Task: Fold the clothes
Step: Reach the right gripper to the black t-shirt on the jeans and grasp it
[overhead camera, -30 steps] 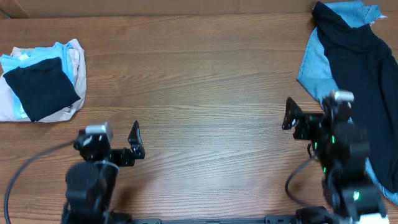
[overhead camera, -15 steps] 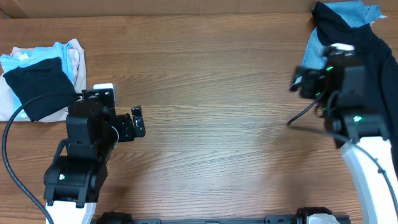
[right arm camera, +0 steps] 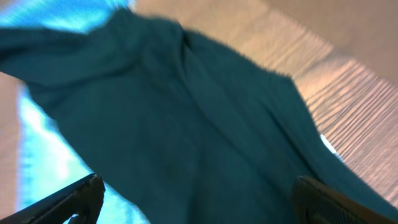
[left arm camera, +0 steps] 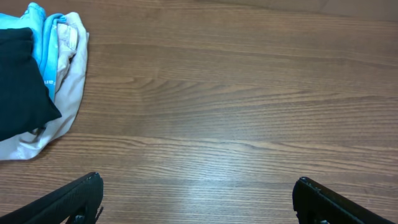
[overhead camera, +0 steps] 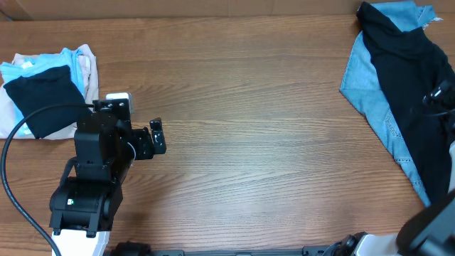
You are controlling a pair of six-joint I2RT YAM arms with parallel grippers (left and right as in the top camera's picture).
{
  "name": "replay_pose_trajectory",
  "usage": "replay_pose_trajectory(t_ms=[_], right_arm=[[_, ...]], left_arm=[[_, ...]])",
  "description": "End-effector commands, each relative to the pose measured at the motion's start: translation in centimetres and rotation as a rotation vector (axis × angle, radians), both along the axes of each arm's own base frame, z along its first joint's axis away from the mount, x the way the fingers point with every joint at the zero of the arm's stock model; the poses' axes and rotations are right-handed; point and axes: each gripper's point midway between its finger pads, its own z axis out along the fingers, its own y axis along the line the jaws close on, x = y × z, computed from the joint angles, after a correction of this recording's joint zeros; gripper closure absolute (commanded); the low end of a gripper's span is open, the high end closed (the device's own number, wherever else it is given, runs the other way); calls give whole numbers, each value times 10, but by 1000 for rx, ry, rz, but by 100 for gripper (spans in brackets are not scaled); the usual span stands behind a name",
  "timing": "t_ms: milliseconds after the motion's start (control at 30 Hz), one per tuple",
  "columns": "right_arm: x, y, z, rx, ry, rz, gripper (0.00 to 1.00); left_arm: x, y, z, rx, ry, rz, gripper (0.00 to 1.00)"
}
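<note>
**A:** Where is the black T-shirt (overhead camera: 419, 85) now?

**B:** It lies crumpled at the right edge of the surface (overhead camera: 249, 107), on top of light-blue jeans (overhead camera: 370, 92). Part of it runs out of the overhead view.

**A:** And the right gripper (right arm camera: 198, 183)?

**B:** It hangs over the shirt. Its jaws stand wide apart and there is nothing between them. The wrist view is blurred, so I cannot tell if it touches the fabric.

**A:** And the left gripper (left arm camera: 198, 183)?

**B:** Also spread wide and empty, over bare wood on the left side. Toward the left edge there is a folded pile (overhead camera: 43, 92): pale blue and beige pieces with a black piece on top. The gripper is apart from this pile.
</note>
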Motion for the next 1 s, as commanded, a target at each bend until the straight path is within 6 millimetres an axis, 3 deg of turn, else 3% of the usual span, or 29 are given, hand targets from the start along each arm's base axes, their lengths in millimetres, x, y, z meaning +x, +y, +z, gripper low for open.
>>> replay_pose_trajectory(t_ms=[0,267,567,667,900,933,967], right_arm=[[11,-14,-18,-1,7,32,0],[26,-34,-67,-24,37,52,0],[20,-46,-111,-38,128,18,7],[22,-50,-110,-53,119,10,23],[17,-64,-103,-114,131,-55,87],[16,-66,-100,-122,130,-63,95],[16,-68,-96,-132,127,-70,96]], left_arm=[[2,-3,13,-15,-33,-11,0],[2,-3,13,-17,-32,-12,0],[2,-3,13,-18,-32,-13,0],[1,-4,13,-20,-30,-16,0],[1,-4,13,-21,-29,-17,0],[1,-5,13,-22,-29,-19,0],[1,-5,13,-22,-29,-19,0]])
